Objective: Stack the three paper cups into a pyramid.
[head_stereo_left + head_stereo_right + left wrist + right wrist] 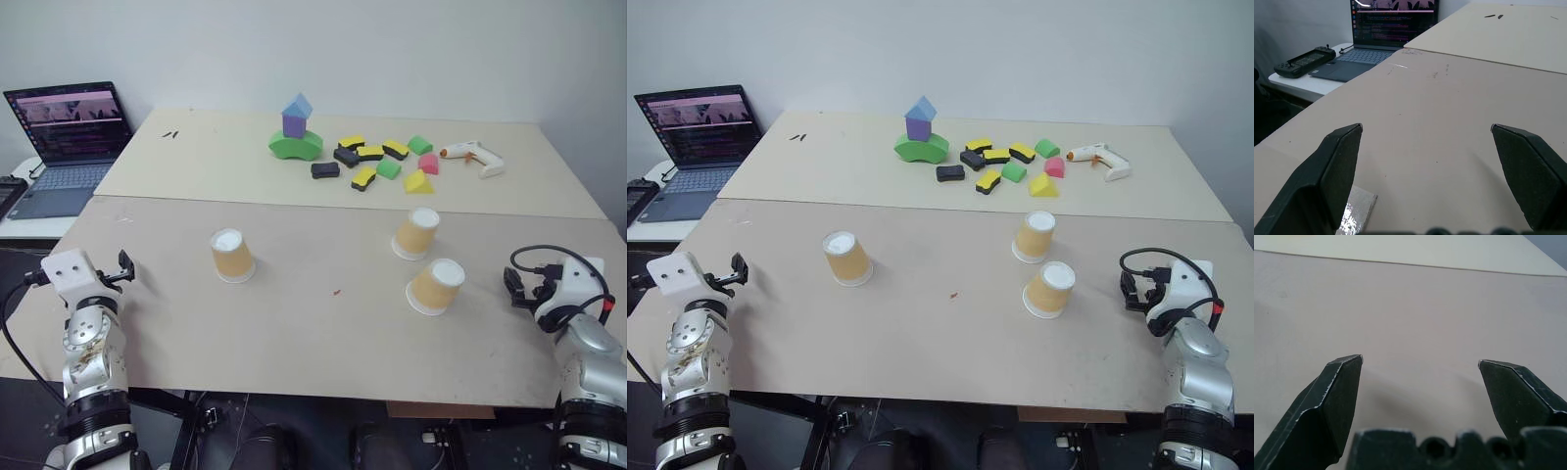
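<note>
Three tan paper cups stand upside down and apart on the near table board (pixel 294 333), white bottoms up. One cup (pixel 232 255) is left of centre. Another cup (pixel 416 233) is right of centre, and the third cup (pixel 435 286) stands just in front of it. My left gripper (pixel 124 265) hovers at the table's left edge, open and empty, well left of the first cup. Over at the right edge is my right gripper (pixel 513 286), open and empty, a short way right of the third cup. Bare table lies between the fingers (pixel 1334 171) in both wrist views.
On the far board stand a blue-purple-green block tower (pixel 295 130), several loose foam blocks (pixel 377 162) and a white glue gun (pixel 473 157). A laptop (pixel 69 137) and a black controller (pixel 1305 61) sit on a side desk at the left.
</note>
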`<action>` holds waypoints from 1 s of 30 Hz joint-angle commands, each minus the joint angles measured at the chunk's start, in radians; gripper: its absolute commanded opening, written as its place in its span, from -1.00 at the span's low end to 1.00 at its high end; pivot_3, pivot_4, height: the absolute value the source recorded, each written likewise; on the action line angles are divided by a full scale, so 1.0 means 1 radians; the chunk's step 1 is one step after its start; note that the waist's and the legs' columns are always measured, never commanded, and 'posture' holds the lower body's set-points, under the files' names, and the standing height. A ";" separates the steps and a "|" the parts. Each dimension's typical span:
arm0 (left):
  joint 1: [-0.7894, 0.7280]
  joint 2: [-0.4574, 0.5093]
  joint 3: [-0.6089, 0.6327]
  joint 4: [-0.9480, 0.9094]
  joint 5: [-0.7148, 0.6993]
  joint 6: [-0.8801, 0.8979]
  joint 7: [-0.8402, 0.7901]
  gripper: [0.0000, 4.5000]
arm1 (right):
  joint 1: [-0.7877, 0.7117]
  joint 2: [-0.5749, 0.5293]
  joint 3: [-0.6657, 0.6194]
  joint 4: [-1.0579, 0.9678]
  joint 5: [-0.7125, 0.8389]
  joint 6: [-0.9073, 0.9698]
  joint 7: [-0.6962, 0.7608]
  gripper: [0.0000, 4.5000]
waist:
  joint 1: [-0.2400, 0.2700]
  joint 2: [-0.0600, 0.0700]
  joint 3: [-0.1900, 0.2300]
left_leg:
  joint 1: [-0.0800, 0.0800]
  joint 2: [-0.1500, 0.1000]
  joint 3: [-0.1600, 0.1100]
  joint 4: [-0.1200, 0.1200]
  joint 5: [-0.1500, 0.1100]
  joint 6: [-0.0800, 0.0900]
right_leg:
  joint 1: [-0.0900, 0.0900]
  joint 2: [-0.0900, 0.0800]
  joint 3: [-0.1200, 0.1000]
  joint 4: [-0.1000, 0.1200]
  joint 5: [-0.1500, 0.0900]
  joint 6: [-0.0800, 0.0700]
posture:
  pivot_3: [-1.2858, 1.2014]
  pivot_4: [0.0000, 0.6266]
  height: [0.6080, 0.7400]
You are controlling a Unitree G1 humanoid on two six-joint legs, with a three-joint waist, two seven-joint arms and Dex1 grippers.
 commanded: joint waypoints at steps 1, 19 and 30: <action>-0.017 0.010 -0.008 0.003 -0.006 -0.013 -0.018 1.00 | -0.014 -0.004 -0.012 -0.013 0.004 -0.036 -0.003 0.96 | 0.000 0.000 0.000 | 0.000 0.000 0.000 0.000 0.000 0.000 | 0.000 0.000 0.000 0.000 0.000 0.000 | 0.03 -0.52 1.00; -0.042 0.271 0.021 -0.361 -0.499 0.360 -0.577 1.00 | -0.021 -0.026 -0.008 0.012 -0.005 -0.031 0.009 0.96 | -0.005 0.000 0.000 | 0.000 0.000 0.001 0.000 0.003 0.004 | 0.000 0.001 -0.001 0.000 0.000 0.000 | 0.03 -0.52 1.00; 0.117 0.429 -0.249 -0.682 -0.539 0.500 -0.838 1.00 | -0.048 -0.285 0.030 0.119 0.024 0.031 0.341 0.96 | 0.000 0.006 0.003 | 0.002 -0.001 0.002 0.000 0.003 0.004 | 0.002 0.002 -0.001 -0.001 0.000 0.000 | 0.03 -0.52 1.00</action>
